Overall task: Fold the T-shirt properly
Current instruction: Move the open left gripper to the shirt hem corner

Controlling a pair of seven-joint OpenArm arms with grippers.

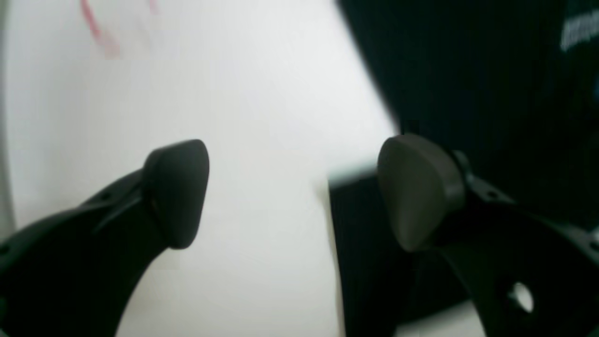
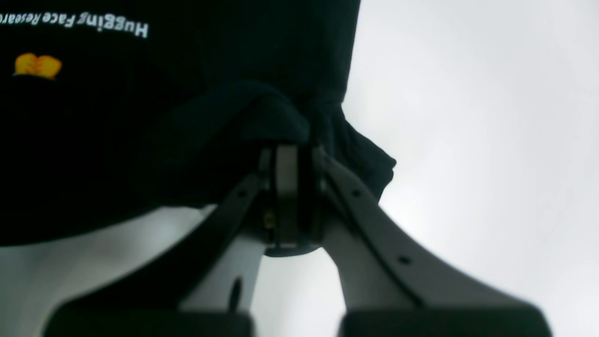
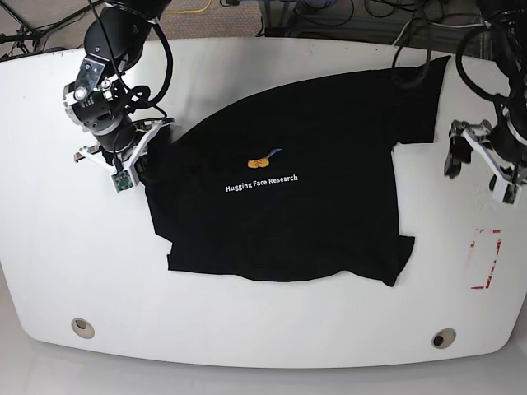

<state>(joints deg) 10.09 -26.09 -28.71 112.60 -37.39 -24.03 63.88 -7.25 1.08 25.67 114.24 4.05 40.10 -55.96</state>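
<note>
White and smooth, the rounded table [image 3: 247, 321] carries the soft black T-shirt [image 3: 313, 214], spread wide across its middle with small white lettering [image 3: 262, 183] and an orange mark on the chest. The right gripper [image 2: 292, 154] is pinched onto a bunched fold at one edge of the cloth. The left gripper [image 1: 292, 192] hangs spread and empty over bare table beside the opposite sleeve, near a red marking [image 3: 486, 259].

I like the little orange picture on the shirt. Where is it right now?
In the base view the orange logo sits mid-table on the T-shirt, just above the white lettering.
</note>
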